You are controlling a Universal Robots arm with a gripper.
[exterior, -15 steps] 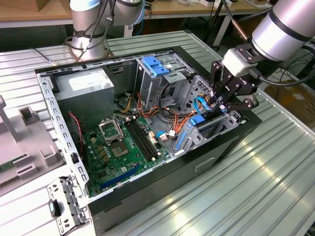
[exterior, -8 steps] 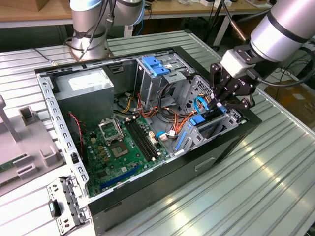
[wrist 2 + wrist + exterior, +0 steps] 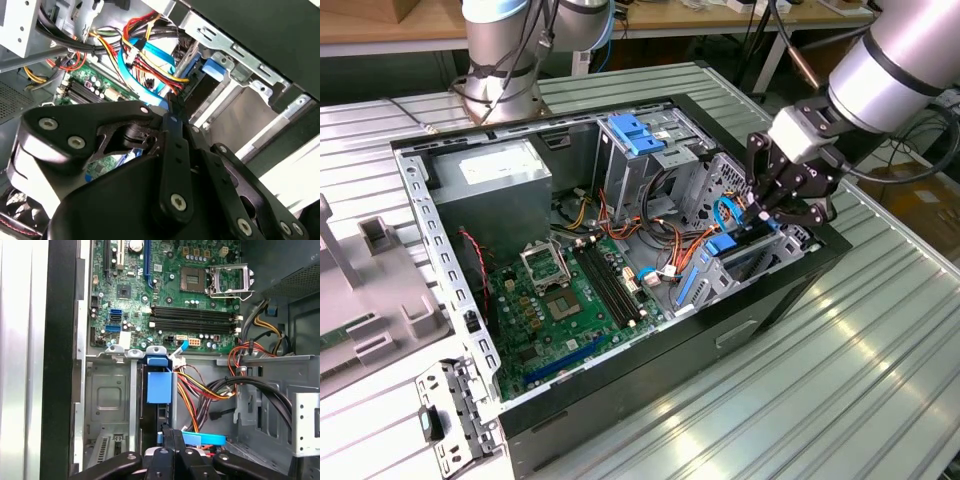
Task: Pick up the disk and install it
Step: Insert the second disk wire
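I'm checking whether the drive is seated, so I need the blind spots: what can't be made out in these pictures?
- Disk: in the first wrist view only its blue carrier edge shows in the bay; the cage walls hide how deep it sits.
- Pincer: in the exterior view it sits at the bay, but its own linkage hides the tips, so any grip on the disk is unclear.
- Second wrist view: the pincer body blocks the bay below.

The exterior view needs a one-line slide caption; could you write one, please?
Robot arm's claw sits at the drive bay of an open computer case.
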